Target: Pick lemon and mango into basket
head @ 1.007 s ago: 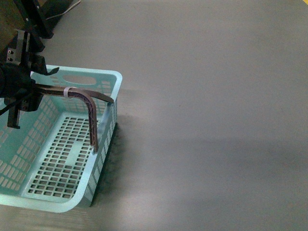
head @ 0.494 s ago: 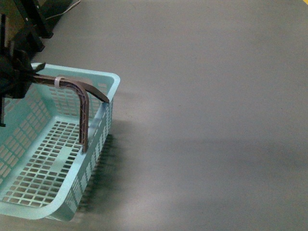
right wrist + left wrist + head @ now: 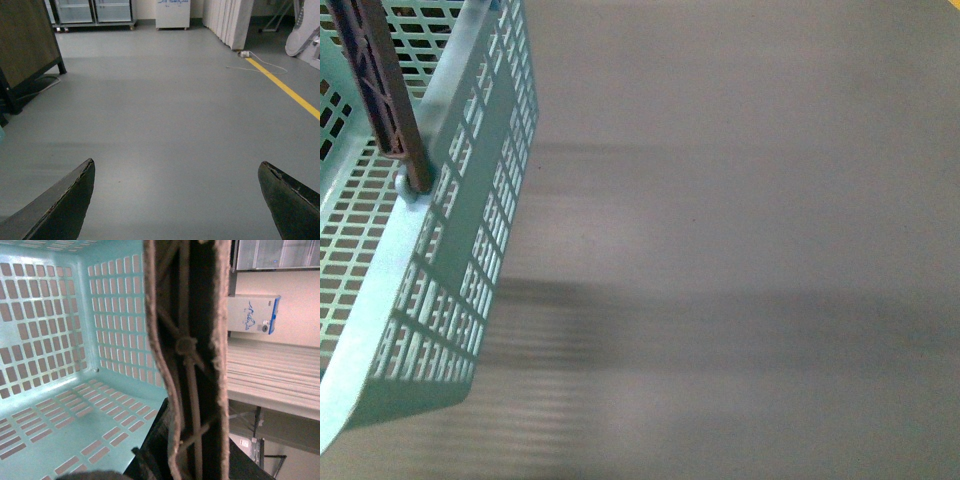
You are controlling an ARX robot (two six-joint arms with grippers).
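Basket (image 3: 470,235) holds no fruit, lemon and mango nowhere in view; my left hand (image 3: 196,460) grips its handle (image 3: 192,347), my right hand (image 3: 175,170) hangs open, empty.

Lighting dim, diffuse. Soft banded shadow (image 3: 620,330) of basket (image 3: 470,250) on floor (image 3: 770,200) (front view); handle (image 3: 192,350) blurred at close range.

The basket (image 3: 472,210) runs off the front view's top and left edges, its handle (image 3: 385,90) apparently cropped overhead too.

The right gripper (image 3: 176,164) has dark, tapered fingers (image 3: 70,200), seemingly pale-edged.
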